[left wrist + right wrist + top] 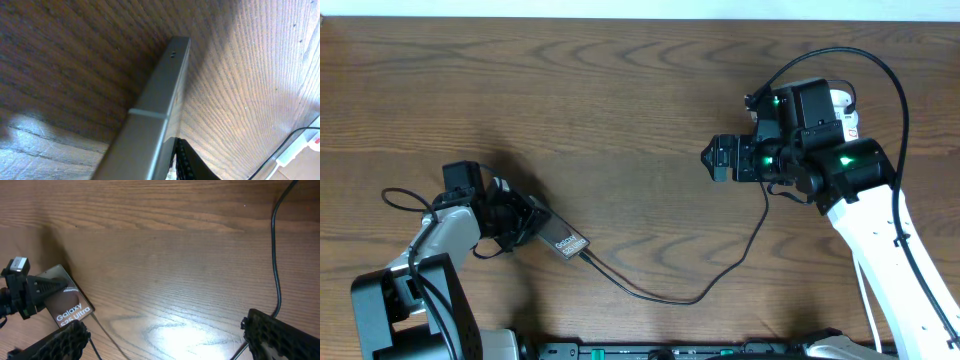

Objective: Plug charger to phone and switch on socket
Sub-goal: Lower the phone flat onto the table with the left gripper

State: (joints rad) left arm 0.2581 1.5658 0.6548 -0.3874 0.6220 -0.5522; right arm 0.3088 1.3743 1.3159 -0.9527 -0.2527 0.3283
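Phone: the phone is held tilted up off the table by the left gripper with its white print facing up. It is the reference for every place below.
Charger: the charger, a thin black cable, meets the phone's end farthest from the left arm. It sags away from the phone in a loose curve, then climbs toward the right arm. The tip looks seated, but the joint is too small to confirm.
Socket: the socket is well apart from the phone, at the far end of the cable. It is mostly hidden under the right arm, with only a white patch and some red marking showing.
Left gripper: the left gripper sits at the phone's other end, touching it. The wrist view shows the phone's metal edge running right up to one dark finger. The jaws are holding the phone.
Right gripper: the right gripper hangs well away from the phone, beside the rising stretch of cable. Its jaws are spread wide and hold nothing.
Step in hand: probably checking the plug-in, with the switch not yet pressed.
Risk, connector: if the left gripper lifts away while holding the phone, it could drag the phone and pull a shallow tip out.
Risk, cable: the right arm turning toward the socket could snag the cable beside it and tug on the phone.
Risk, switch: the socket is hidden, so a finger could land beside the switch or push the strip.
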